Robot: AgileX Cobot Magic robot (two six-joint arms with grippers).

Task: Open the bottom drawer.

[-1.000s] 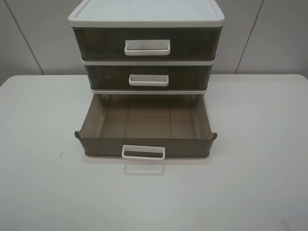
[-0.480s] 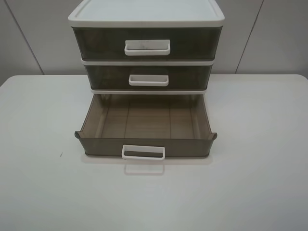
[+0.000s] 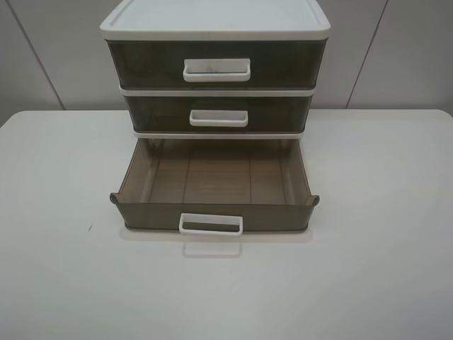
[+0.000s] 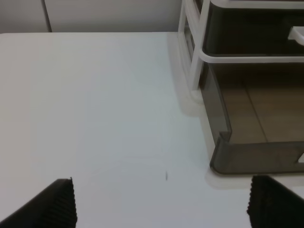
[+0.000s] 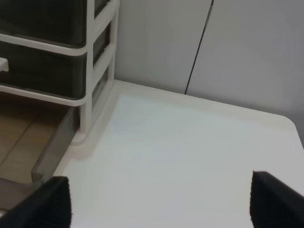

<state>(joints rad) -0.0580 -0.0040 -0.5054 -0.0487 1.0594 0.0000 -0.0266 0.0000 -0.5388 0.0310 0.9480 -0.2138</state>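
Note:
The bottom drawer (image 3: 214,180), smoky brown and shallow, is pulled far out of the white-framed cabinet (image 3: 214,18) and is empty. Its small white loop handle (image 3: 211,224) faces the front. It also shows in the left wrist view (image 4: 251,123) and the right wrist view (image 5: 45,152). My left gripper (image 4: 161,209) is open over bare table to the drawer's left, holding nothing. My right gripper (image 5: 161,206) is open over bare table to the drawer's right, holding nothing. Neither gripper shows in the exterior view.
The middle drawer (image 3: 218,113) and the taller top drawer (image 3: 215,65) are closed. The cabinet stands at the back of a white table (image 3: 382,269), against a pale panelled wall (image 3: 403,57).

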